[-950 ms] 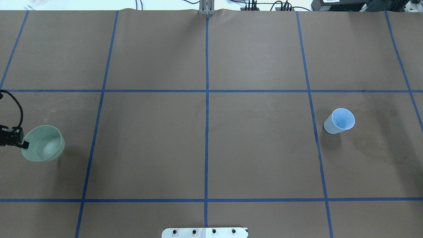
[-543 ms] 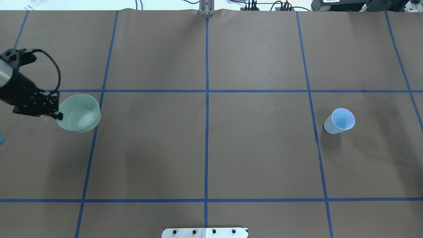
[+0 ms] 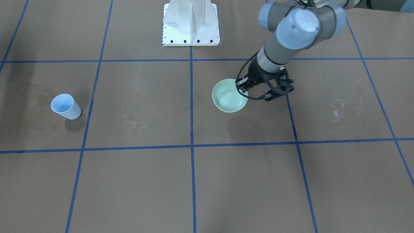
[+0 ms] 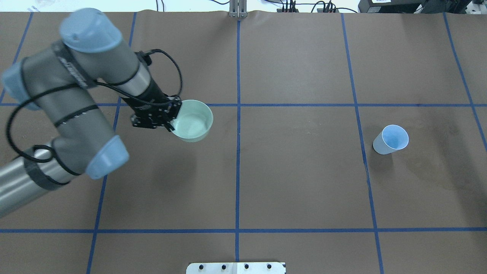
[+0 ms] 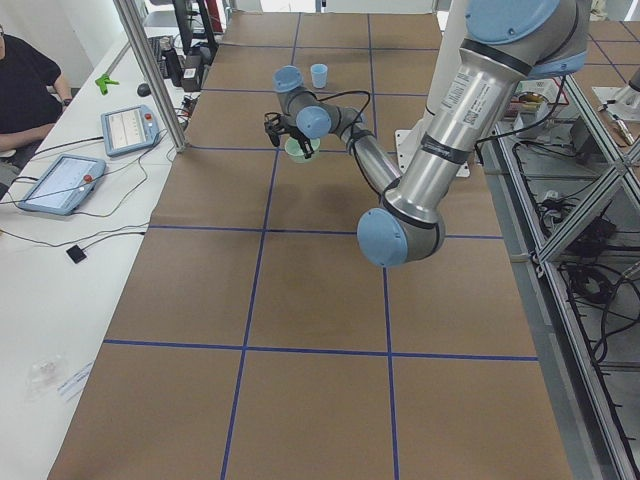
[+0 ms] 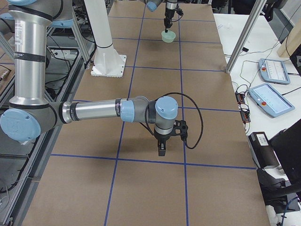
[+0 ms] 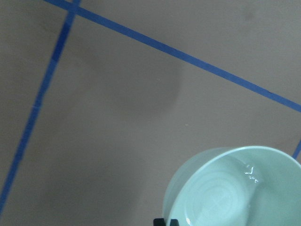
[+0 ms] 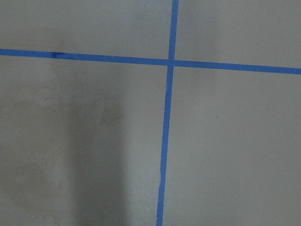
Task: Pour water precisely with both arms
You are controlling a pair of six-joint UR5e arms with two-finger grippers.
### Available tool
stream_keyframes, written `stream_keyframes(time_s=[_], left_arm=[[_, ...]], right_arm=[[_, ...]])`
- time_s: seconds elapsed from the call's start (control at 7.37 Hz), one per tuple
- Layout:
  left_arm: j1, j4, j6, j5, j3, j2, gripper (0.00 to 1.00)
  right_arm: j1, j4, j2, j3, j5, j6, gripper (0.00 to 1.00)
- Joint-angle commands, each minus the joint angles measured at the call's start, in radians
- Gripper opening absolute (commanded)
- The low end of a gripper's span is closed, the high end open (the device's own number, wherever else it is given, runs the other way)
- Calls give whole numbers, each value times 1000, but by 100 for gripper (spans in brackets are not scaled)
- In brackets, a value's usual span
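My left gripper is shut on the left rim of a mint-green bowl and holds it above the brown table, just left of the centre line. It shows in the front view too, with the bowl level. In the left wrist view the bowl shows small glints inside that may be water; I cannot tell for sure. A light blue cup stands upright far to the right. My right gripper shows only in the exterior right view, pointing down over bare table; I cannot tell whether it is open or shut.
The white pedestal base stands at the table's robot-side edge. Blue tape lines grid the brown paper. Faint damp stains lie near the cup. An operator and tablets are beyond the far edge.
My left arm has swung in from the left edge, carrying the bowl right and slightly away from the robot, to near the centre line. The cup has not moved.
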Motion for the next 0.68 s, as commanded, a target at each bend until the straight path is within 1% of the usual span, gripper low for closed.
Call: stream_keyframes(time_s=[0.0,0.14,0.27,0.41,0.54], left_arm=[[79,-98,-137,90,146,-118,0],[82,-170,-171,91,217,-137,0],[99,-198,-176,94,292,-174,0],[115,-203,-176,126,332,-201,0],[119,-208,-176,127,351,-206,0]], right_arm=[[0,0,0,-7,1,0,100],[0,0,0,-7,1,0,100],[-2,0,0,-7,1,-1,100],[-2,0,0,-7,1,-1,100],[-2,0,0,-8,1,-1,100]])
